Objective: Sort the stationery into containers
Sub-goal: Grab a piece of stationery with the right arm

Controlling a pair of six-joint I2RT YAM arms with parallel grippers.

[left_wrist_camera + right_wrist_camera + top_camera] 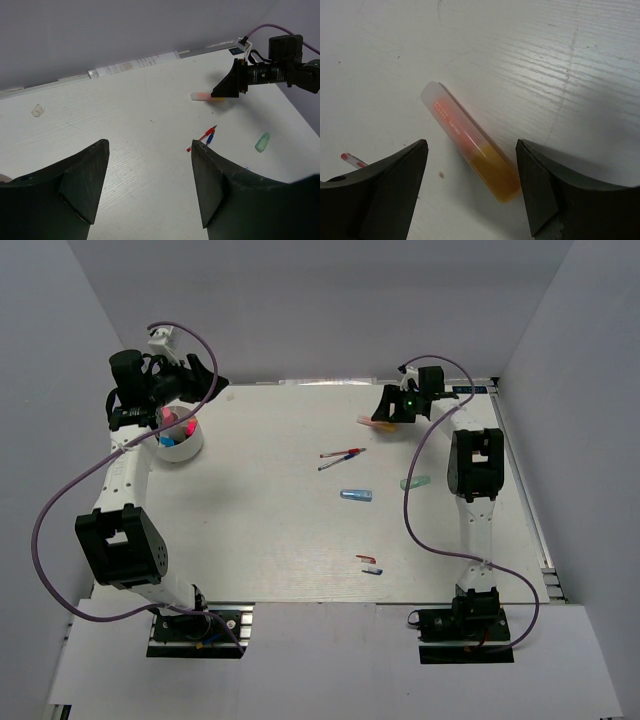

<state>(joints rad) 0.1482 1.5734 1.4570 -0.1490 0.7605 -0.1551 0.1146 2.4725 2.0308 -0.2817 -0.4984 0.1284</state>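
Observation:
An orange highlighter (455,125) with a frosted cap lies flat on the white table at the back right. My right gripper (471,142) stands open over it, one finger on each side of its orange end, neither touching. From above, that gripper (381,412) hangs just over the highlighter (367,421). The white bowl (192,451) at the back left holds pink and blue pieces. My left gripper (205,378) hovers beside and above it, open and empty (150,145). A red pen (343,453) and a blue pen (334,465) lie mid-table.
A blue marker (357,495) and a mint marker (414,483) lie right of centre. Two small red and blue pieces (370,563) sit near the front. Grey walls close in the table on three sides. A purple cable loops off each arm.

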